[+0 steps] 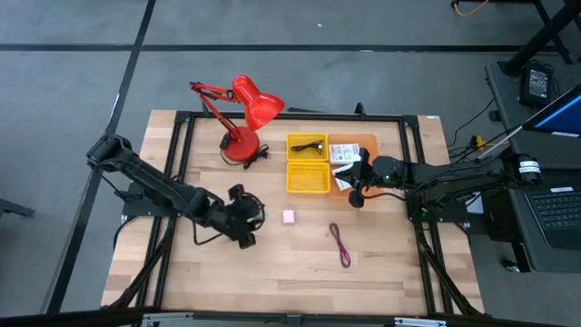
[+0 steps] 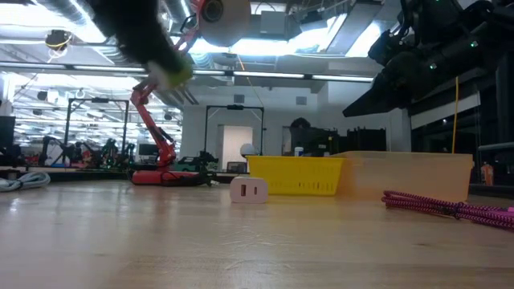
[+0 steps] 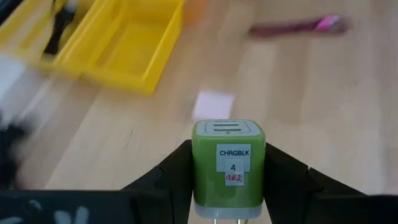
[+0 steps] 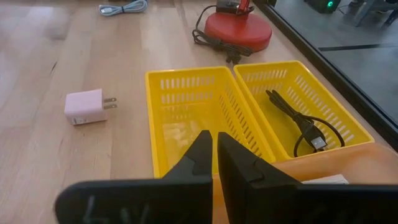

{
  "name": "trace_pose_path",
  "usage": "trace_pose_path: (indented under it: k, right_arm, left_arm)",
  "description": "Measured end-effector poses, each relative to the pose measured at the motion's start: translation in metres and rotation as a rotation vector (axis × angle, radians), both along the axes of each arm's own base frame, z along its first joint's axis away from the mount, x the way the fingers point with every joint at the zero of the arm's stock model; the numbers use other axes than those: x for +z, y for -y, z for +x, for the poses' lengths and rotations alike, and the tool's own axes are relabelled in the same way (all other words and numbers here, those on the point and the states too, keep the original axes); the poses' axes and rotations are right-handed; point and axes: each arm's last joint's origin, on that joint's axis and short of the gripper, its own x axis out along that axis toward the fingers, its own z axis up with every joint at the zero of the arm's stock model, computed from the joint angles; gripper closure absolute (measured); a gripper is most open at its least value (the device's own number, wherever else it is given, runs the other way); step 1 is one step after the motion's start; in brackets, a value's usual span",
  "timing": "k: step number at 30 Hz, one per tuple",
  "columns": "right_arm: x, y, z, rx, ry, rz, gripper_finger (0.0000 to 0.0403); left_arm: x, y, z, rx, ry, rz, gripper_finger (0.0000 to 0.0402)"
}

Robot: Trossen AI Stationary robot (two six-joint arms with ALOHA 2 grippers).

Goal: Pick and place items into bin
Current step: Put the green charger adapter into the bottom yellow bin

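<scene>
The green charger block (image 3: 227, 168) is pinched upright between the fingers of the left tool (image 1: 243, 218), held above the counter (image 1: 272, 263) just left of the pink charger block (image 1: 289, 216). The right tool (image 4: 214, 152), pressed together, is poised over the orange bin, beside the near yellow bin. The black cord (image 4: 303, 123) is seen in the far yellow bin (image 1: 308, 146), and the maroon cord (image 1: 340, 245) lies on the counter nearer.

- Red desk lamp (image 1: 247, 113) stands at the table's (image 1: 272, 272) far edge, its round base (image 4: 239, 29) near the bins.
- Grey cable (image 4: 123, 7) lies coiled on the wood nearer than the lamp.
- Laptop (image 1: 556, 204) sits beside the table.
</scene>
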Motion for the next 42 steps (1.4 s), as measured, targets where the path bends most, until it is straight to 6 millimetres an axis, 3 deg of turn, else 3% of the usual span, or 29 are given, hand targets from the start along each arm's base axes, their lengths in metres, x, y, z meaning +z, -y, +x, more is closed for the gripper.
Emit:
trace_pose_path:
  k: [7, 22, 27, 42]
  right_arm:
    - [0.000, 0.000, 0.000, 0.000, 0.000, 0.000, 0.0393]
    - [0.000, 0.000, 0.000, -0.007, 0.001, 0.016, 0.0393]
    - [0.000, 0.000, 0.000, -0.009, 0.003, 0.021, 0.0393]
    - [0.000, 0.000, 0.000, -0.010, 0.009, 0.022, 0.0393]
  left_arm:
    - [-0.015, -0.004, 0.012, -0.151, 0.182, -0.012, 0.0257]
    - [-0.034, -0.025, 0.010, -0.317, 0.510, 0.121, 0.0258]
    - [-0.043, -0.032, 0.004, -0.299, 0.541, 0.117, 0.0258]
    - [-0.040, -0.038, 0.005, -0.212, 0.565, 0.153, 0.0258]
